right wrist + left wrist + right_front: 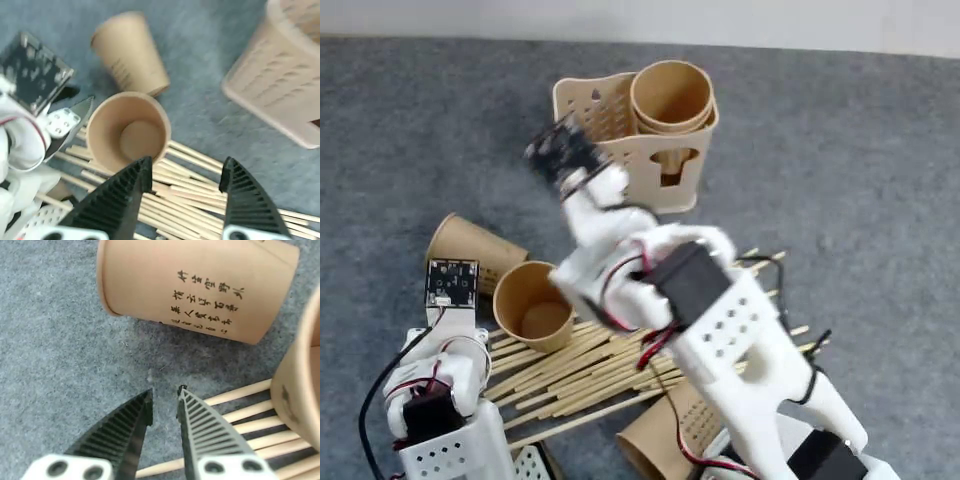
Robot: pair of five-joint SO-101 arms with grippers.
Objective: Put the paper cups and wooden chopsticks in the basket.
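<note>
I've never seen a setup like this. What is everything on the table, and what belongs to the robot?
basket: one, beige, upright at the table's far side
nested cups: at least two, brown, in the basket
lying cup: one, brown, on its side by the left arm
upright cup: one, brown, at the chopstick pile's edge
third cup: one, brown, on its side, partly under the right arm
chopsticks: too many to count, pale wood, mid-table
table: grey, carpet-like
left fingers: black, slightly open, empty
right fingers: black, open, empty
</note>
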